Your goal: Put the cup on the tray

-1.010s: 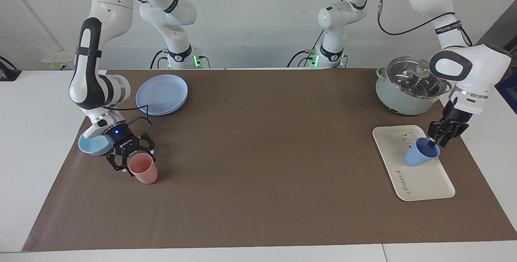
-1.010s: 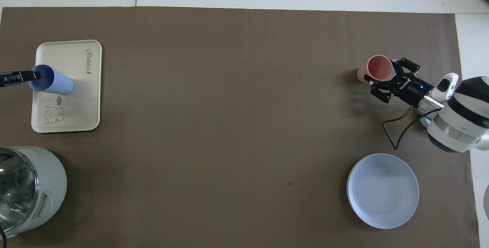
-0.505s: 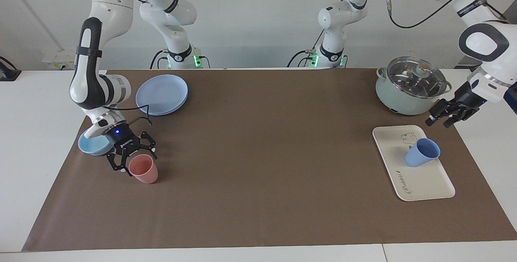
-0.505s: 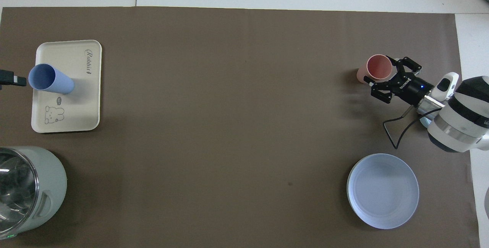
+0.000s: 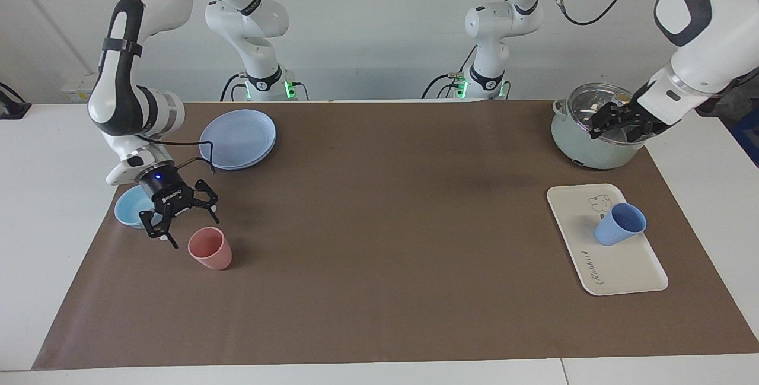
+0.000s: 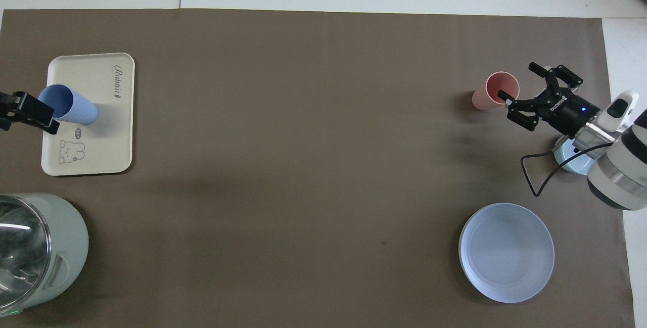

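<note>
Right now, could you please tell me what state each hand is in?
Left hand: up over the pot, holding nothing; open.
Right hand: open, empty, beside the pink cup.

I saw a periwinkle-blue cup (image 5: 619,223) on a cream-white tray (image 5: 622,266) bearing a bear drawing and cursive lettering. A salmon-pink cup (image 5: 210,248), light-blue bowl (image 5: 131,206), pale blue plate (image 5: 238,138) and mint-green pot (image 5: 593,136) sat on the brown tabletop (image 5: 379,242). Both claws were black.
</note>
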Available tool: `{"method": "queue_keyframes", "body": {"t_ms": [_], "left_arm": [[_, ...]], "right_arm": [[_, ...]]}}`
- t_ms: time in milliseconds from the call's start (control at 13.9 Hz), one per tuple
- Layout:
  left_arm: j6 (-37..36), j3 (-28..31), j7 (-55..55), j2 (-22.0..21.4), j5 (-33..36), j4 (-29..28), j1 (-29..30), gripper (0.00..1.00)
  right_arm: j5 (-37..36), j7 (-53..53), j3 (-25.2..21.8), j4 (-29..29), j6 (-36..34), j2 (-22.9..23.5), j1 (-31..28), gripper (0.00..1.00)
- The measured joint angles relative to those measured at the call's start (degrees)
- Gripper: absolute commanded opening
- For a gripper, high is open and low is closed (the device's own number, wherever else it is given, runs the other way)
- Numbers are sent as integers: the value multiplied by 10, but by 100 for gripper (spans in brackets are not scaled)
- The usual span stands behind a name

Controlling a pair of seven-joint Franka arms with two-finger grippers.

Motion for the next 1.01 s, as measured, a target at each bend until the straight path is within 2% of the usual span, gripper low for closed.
{"method": "queue_keyframes", "body": {"t_ms": [288, 505, 721, 865, 1010], "left_arm": [[-15, 0, -23, -42, 22, 1, -30, 87], [42, 5, -60, -74, 9, -51, -29, 86], [69, 8, -98, -81, -30, -75, -25, 87], [70, 8, -101, -84, -34, -77, -24, 100], [70, 6, -101, -87, -35, -79, -25, 100]], "right_arm": [[-180, 178, 1, 4, 20, -50, 10, 100], [-377, 322, 1, 28, 20, -71, 12, 100], [-565, 463, 6, 44, 13, -97, 20, 100], [-668, 565, 9, 44, -1, -118, 32, 100], [-765, 689, 9, 44, -31, -138, 39, 100]]}}
